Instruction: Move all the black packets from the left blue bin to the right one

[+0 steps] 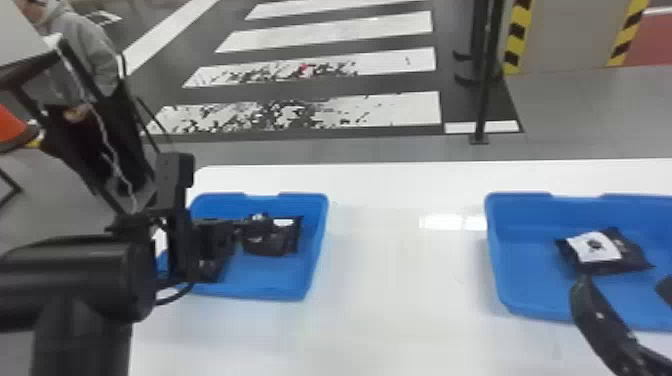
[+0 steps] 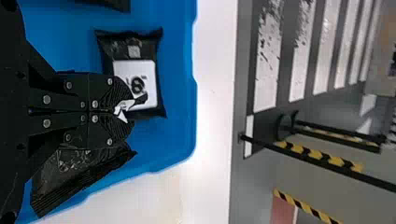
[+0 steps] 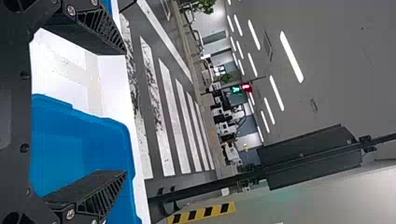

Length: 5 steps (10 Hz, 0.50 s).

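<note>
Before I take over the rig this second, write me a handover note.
Left gripper: in the left blue bin, fingers closed, a bit of white and black at the tips; can't tell if it has a packet.
Right gripper: open and empty, at the near side of the right blue bin.
Done: one black packet with a white label lies in the right bin.
Left: at least three in the left bin, namely a white-labelled packet, a dark packet beside the left gripper, and a partly seen packet.
</note>
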### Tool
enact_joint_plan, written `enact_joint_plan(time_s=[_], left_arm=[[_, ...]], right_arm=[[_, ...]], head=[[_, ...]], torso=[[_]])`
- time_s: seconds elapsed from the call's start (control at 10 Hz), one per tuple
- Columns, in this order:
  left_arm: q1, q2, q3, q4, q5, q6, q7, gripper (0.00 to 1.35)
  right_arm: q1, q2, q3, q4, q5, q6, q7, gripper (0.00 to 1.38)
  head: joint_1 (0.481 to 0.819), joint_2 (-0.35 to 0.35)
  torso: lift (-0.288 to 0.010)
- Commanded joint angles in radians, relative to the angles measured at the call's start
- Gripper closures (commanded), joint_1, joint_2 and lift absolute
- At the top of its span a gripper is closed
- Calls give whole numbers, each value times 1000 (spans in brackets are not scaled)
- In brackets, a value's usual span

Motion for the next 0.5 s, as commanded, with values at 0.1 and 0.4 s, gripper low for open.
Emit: enact_joint_plan(time_s=[0.1, 0.4], left_arm=[[73, -34, -7, -40, 186, -203, 1, 1205], [100, -47, -101, -43, 260, -333, -1, 1205]], right_arm=[[-42, 0, 12, 2, -28, 48, 38, 122], [-118, -6, 36, 10, -60, 134, 110, 125]], head=[[695, 184], [695, 119]], torso=[[-154], [-154]])
